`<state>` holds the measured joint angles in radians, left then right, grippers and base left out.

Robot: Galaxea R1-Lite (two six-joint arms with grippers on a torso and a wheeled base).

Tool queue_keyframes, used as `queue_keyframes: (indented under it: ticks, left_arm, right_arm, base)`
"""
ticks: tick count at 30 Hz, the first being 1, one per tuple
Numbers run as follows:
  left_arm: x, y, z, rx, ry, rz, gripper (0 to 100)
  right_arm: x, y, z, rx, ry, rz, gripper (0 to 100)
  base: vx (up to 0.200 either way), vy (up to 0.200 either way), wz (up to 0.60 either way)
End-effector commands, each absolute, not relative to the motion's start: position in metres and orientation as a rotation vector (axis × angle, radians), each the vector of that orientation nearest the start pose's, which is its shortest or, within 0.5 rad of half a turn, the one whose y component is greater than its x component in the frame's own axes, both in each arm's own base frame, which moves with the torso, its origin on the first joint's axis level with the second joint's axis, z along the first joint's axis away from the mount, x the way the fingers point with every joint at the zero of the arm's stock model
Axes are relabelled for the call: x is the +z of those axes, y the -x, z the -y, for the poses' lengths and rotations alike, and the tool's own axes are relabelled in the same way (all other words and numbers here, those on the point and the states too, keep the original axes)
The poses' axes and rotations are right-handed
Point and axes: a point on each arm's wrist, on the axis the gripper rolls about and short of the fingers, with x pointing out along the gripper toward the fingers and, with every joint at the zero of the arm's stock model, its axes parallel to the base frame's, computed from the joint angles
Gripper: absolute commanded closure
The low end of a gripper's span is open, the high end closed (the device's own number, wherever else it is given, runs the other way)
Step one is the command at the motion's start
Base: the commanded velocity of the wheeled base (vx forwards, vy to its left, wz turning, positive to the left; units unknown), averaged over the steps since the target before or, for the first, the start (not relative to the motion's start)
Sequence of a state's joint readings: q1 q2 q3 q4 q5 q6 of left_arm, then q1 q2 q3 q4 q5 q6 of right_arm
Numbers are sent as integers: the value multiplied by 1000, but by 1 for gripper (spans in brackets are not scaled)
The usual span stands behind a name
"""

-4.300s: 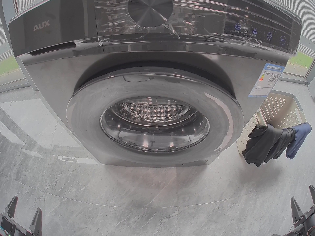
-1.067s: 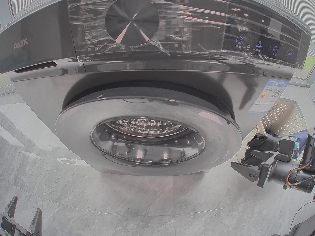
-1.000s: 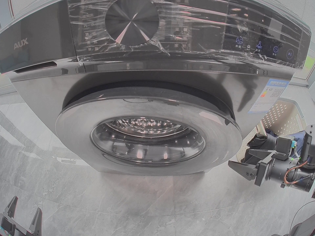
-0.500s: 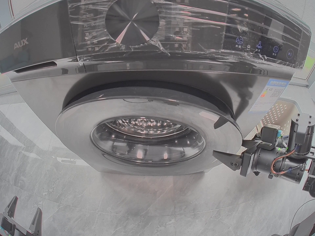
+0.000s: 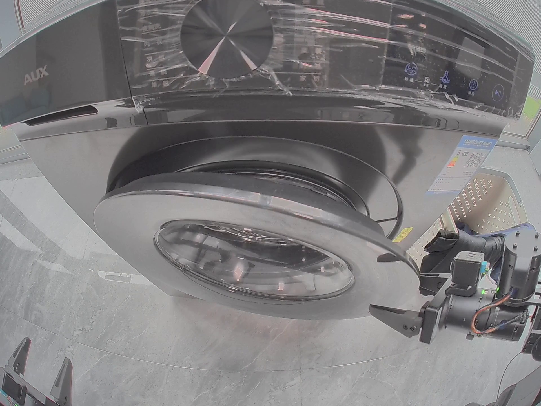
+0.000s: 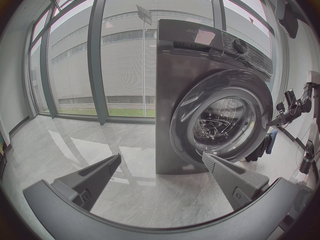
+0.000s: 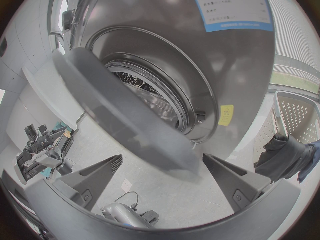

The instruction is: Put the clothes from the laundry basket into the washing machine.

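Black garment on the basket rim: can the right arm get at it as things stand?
Probably yes. The black garment hangs over the laundry basket's rim beside the right hand, with nothing between. The hand is open, but the door's edge lies within it and must be cleared first.

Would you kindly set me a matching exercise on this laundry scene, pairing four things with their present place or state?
Things:
1. door
2. dark garment
3. right gripper
4. left gripper

Places or states:
A. draped over the rim of the basket
B. swung partly open
C. open, well back from the door, touching nothing
D. open, at the door's free edge

Pairs: 1-B, 2-A, 3-D, 4-C
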<state>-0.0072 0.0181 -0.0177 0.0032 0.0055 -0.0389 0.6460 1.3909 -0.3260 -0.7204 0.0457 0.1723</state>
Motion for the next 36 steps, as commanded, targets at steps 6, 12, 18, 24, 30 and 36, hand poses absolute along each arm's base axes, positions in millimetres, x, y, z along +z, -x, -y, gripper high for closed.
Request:
queue_keyframes:
  ticks: [6, 12, 18, 24, 30, 36]
  left_arm:
    - [77, 22, 0, -1, 40, -14, 0]
    - [76, 22, 0, -1, 40, -15, 0]
    - [76, 22, 0, -1, 38, -15, 0]
    - [76, 22, 0, -1, 38, -15, 0]
    - [77, 22, 0, -3, 38, -14, 0]
    - [77, 22, 0, -3, 38, -14, 0]
  right_arm:
    - [157, -165, -116, 626, -63, -337, 0]
    - [153, -170, -124, 643, -50, -354, 0]
    - [149, -153, -123, 694, -39, -364, 0]
    - [150, -152, -120, 685, -43, -359, 0]
    - [152, -169, -128, 660, -47, -356, 0]
    - [147, -162, -131, 691, -36, -379, 0]
  base:
    - [-200, 0, 0]
    - [0, 0, 0]
    - [0, 0, 0]
    - [0, 0, 0]
    - [-100, 0, 0]
    - [-100, 0, 0]
